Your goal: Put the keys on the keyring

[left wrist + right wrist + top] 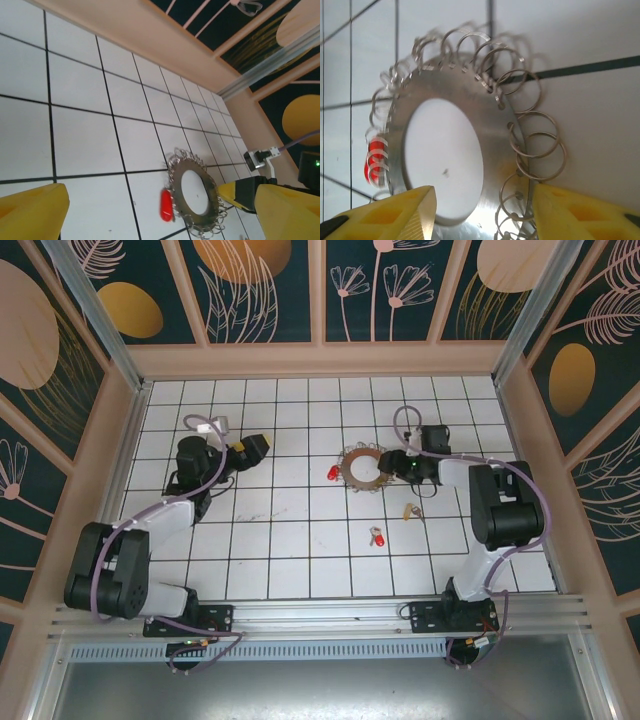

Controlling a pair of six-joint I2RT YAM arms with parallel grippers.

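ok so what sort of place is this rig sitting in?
Looks like a purpose-built robot test cell: white gridded tabletop, a left arm and right arm bolted to an aluminium rail at its near edge, leaf-patterned wall panels boxing it in.

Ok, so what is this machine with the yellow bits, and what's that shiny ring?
Those are two robot arms bolted to a white tiled table; the yellow bits are their fingers. One picture looks down from above; the other two come from a camera on each wrist. On the table lie a flat metal keyring fringed with small loops, one red-headed key right beside it, and two more keys nearer the arms. The left gripper is open, holding nothing. The right gripper has a finger either side of the ring's edge; I can't tell whether it pinches yet.
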